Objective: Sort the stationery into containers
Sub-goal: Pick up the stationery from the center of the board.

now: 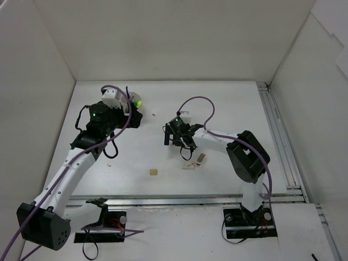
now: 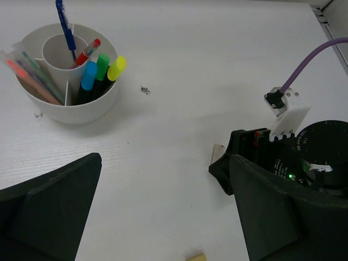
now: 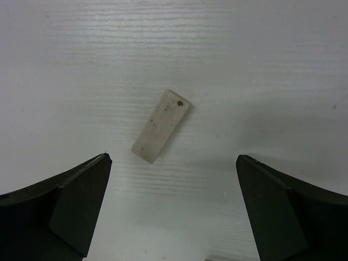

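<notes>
Markers [image 2: 98,76], three, in one pot [image 2: 70,111]; one eraser [image 3: 161,126] below wide-open right hand [image 3: 173,160]; left hand [image 2: 165,160] wide-open.

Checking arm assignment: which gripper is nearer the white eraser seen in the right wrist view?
Right. The right gripper hangs directly above the white eraser, open jaws either side of it; the left gripper is off to its left, near the pot.

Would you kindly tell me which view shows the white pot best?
Left wrist view: the white pot stands unobstructed, compartments and pens visible. In the top view the left arm hides most of it; the right wrist view misses it.
</notes>
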`<state>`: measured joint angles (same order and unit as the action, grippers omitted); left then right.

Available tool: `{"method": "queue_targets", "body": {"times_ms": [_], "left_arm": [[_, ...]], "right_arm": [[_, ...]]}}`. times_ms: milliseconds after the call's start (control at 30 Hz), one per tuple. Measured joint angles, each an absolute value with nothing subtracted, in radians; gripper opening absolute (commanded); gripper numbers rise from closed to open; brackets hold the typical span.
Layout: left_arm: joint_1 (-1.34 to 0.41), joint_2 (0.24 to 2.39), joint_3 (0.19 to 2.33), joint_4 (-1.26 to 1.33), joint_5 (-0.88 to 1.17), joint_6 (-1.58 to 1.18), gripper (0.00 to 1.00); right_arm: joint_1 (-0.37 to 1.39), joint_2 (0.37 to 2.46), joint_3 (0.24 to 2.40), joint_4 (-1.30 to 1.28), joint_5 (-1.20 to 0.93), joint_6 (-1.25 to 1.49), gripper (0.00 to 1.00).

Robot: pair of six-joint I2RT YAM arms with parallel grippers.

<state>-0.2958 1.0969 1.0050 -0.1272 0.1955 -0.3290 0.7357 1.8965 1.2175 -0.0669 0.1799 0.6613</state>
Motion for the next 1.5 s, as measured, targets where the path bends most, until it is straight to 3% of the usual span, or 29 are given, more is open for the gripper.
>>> {"method": "queue_targets", "body": {"times_ms": [200,300,333,367,433,700,900,1133,1500], "left_arm": [[-0.302,1.081,1.000,-0.150,0.119,-0.347,1.00],[-0.303,1.071,1.008,-0.175,0.074,-0.353,1.00],[-0.303,1.071,1.012,-0.184,0.065,-0.355,1.00],[-0.303,1.072,1.014,-0.192,0.053,-0.356,1.00],[-0.303,1.072,1.014,-0.205,0.039,-0.358,1.00],[-0.304,1.072,1.014,-0.253,-0.027,-0.360,1.00],[-0.304,1.074,1.014,-0.252,0.051,-0.347,1.00],[-0.305,1.131,0.993,-0.212,0.307,-0.353,1.00],[-0.401,1.172,0.895,-0.070,0.689,-0.373,1.00]], "right_arm": [[0.736,1.956,1.250,-0.049,0.217,0.716,0.85],[0.736,1.973,1.266,-0.043,0.240,0.732,0.73],[0.736,1.981,1.275,-0.041,0.247,0.733,0.66],[0.736,1.991,1.285,-0.040,0.252,0.735,0.51],[0.736,2.005,1.298,-0.034,0.260,0.735,0.36],[0.753,2.006,1.296,-0.035,0.284,0.707,0.00],[0.796,1.911,1.192,0.010,0.248,0.490,0.00],[0.819,1.534,0.834,0.340,-0.067,0.220,0.00],[0.825,1.297,0.726,0.548,-0.274,0.030,0.00]]}}
